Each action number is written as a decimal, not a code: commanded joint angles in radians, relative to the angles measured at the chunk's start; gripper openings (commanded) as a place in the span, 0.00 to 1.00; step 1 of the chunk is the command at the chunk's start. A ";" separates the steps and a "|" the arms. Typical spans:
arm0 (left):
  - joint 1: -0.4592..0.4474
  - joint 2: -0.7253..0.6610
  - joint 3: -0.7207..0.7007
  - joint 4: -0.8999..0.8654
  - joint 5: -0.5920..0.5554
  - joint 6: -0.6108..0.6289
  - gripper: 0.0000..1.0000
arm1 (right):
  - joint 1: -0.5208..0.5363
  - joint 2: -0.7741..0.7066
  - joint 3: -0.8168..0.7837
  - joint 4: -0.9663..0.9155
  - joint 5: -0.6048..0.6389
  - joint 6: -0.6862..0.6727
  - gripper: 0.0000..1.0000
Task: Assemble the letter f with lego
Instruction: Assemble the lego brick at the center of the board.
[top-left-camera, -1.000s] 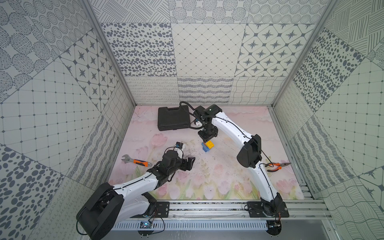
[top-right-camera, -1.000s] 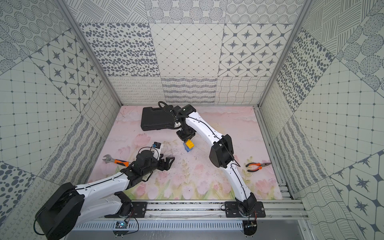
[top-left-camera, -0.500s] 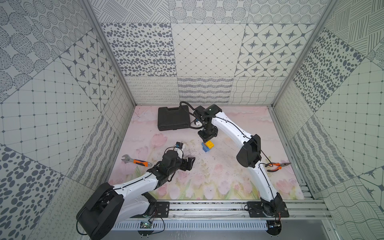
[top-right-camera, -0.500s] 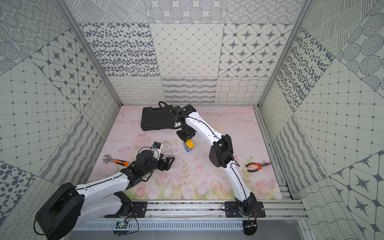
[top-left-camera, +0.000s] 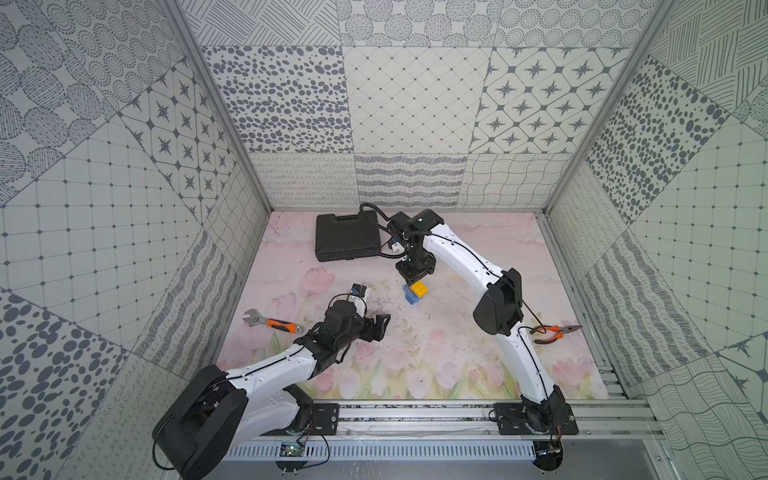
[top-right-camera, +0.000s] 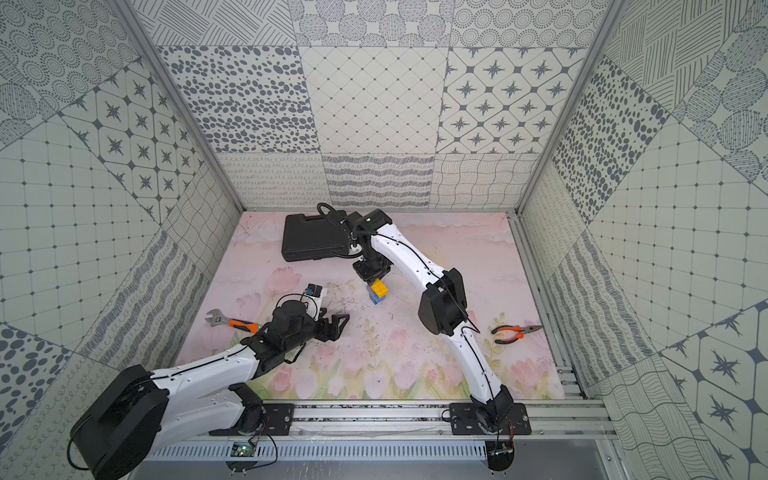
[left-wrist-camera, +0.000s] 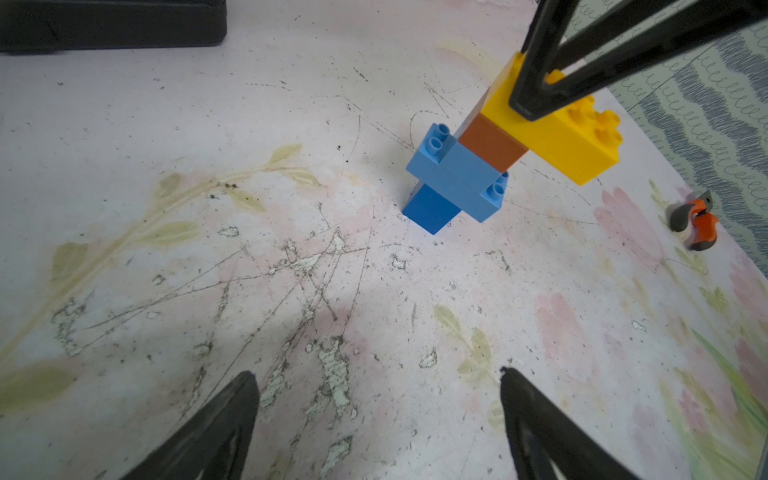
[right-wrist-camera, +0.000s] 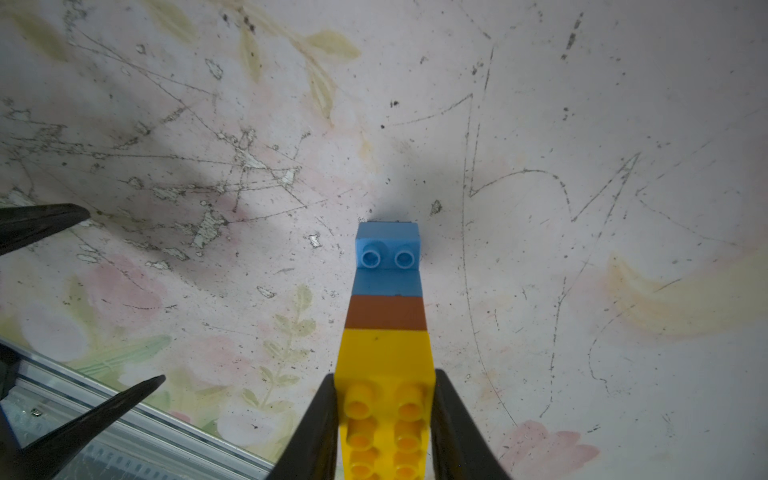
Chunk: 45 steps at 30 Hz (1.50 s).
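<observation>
The lego forms one joined stack in the mat's middle. A dark blue brick (left-wrist-camera: 430, 210) is its base, down at the mat. Above come a light blue brick (left-wrist-camera: 457, 174), a brown block (left-wrist-camera: 490, 143) and a yellow brick (left-wrist-camera: 552, 137) on top. Both top views show the stack (top-left-camera: 414, 293) (top-right-camera: 378, 291). My right gripper (right-wrist-camera: 384, 378) points down from above, shut on the yellow brick (right-wrist-camera: 386, 357). One of its fingers (left-wrist-camera: 536, 91) crosses that brick. My left gripper (top-left-camera: 380, 328) (left-wrist-camera: 378, 374) is open and holds nothing, low over the mat, left of and nearer than the stack.
A black case (top-left-camera: 347, 237) lies at the back left, just left of the right wrist. An orange-handled wrench (top-left-camera: 274, 324) lies left of the left arm. Orange pliers (top-left-camera: 552, 332) lie near the right wall. The metal rail (top-left-camera: 415, 411) runs along the front edge.
</observation>
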<state>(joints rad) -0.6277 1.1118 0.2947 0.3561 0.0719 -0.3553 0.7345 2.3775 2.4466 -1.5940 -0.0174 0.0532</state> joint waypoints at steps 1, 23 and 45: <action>-0.009 0.000 0.005 0.045 0.006 0.018 0.92 | -0.003 0.107 -0.034 -0.040 0.008 0.018 0.32; -0.008 -0.002 0.008 0.040 0.004 0.016 0.92 | -0.010 -0.005 0.108 -0.040 0.060 0.037 0.54; -0.008 -0.037 0.034 -0.020 -0.009 0.001 0.92 | 0.018 -0.284 -0.463 0.351 -0.050 0.050 0.62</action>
<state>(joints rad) -0.6277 1.0836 0.3088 0.3485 0.0711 -0.3565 0.7490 2.1262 2.0014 -1.3323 -0.0448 0.0978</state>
